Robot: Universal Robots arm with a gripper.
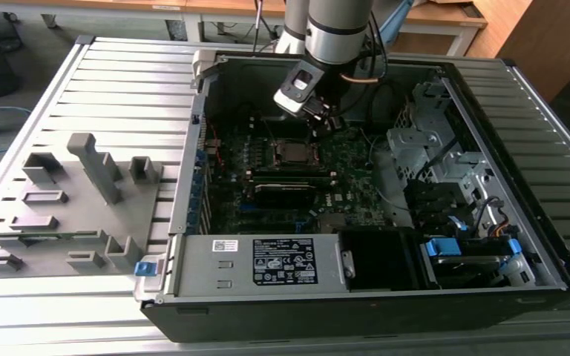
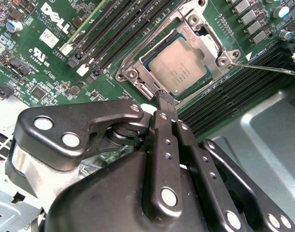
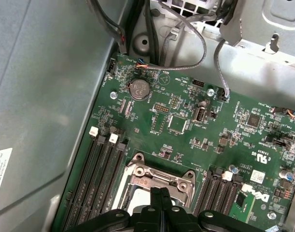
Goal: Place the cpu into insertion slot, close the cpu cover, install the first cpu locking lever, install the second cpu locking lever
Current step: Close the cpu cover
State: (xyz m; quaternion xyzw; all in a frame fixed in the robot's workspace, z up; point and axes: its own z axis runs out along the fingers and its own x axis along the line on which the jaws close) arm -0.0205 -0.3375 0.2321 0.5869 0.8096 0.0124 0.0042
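The cpu (image 2: 178, 67), a dull silver square, lies seated in the insertion slot (image 1: 292, 152) on the green motherboard. The shiny cpu cover (image 2: 207, 41) is folded down around it, its window framing the chip. My gripper (image 2: 164, 98) is shut with nothing between its black fingers. Its tip rests at the socket frame's edge, right beside the cpu. In the first wrist view the gripper (image 3: 160, 192) stands over the frame's (image 3: 159, 179) rim. A thin metal locking lever (image 2: 268, 70) sticks out sideways from one corner of the cover. In the exterior view the gripper (image 1: 322, 124) hangs just behind the slot.
Black memory slots (image 2: 123, 29) run along both sides of the socket. The open computer case holds a power supply (image 1: 265, 263) at the front, a metal drive cage (image 1: 424, 148) on the exterior view's right and grey cables (image 3: 198, 53). A grey fixture (image 1: 67, 208) lies outside the case.
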